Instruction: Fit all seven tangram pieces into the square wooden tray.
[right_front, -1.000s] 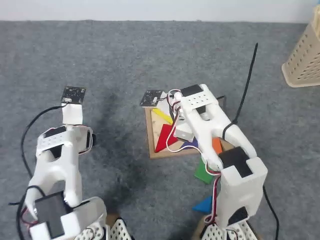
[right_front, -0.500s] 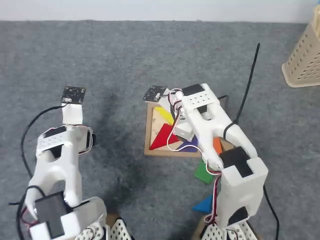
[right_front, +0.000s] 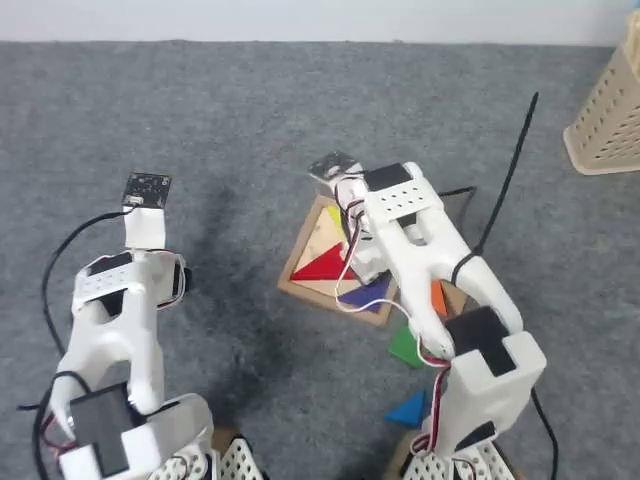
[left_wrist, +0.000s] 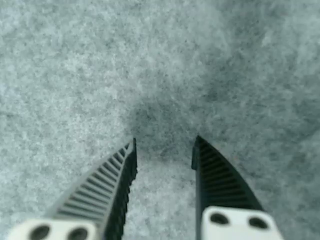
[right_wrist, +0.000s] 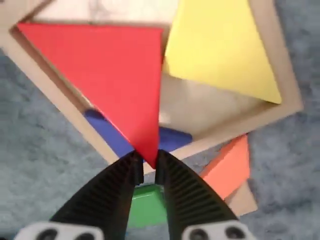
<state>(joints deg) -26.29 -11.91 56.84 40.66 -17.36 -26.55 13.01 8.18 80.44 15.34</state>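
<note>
The square wooden tray (right_front: 300, 292) lies turned like a diamond under my right arm (right_front: 405, 215). Inside it are a red triangle (right_front: 322, 265), a yellow piece (right_front: 335, 215) and a purple-blue piece (right_front: 365, 295). In the right wrist view, the right gripper (right_wrist: 147, 154) is shut on the tip of the red triangle (right_wrist: 110, 65), which overlaps the purple-blue piece (right_wrist: 172, 139) beside the yellow triangle (right_wrist: 220, 50). An orange piece (right_wrist: 227, 165) touches the tray rim (right_wrist: 285, 85) from outside. A green piece (right_front: 405, 345) and a blue triangle (right_front: 408, 408) lie on the carpet. My left gripper (left_wrist: 165, 141) hangs open over bare carpet.
A beige perforated basket (right_front: 610, 110) stands at the far right edge. A black cable (right_front: 500, 180) runs over the carpet behind the tray. The left arm (right_front: 130, 290) stands well apart from the tray, with grey carpet between them.
The tray has turned from nearly square-on to a diamond and shifted slightly left, dragged along with the right gripper. The left arm has stayed still.
</note>
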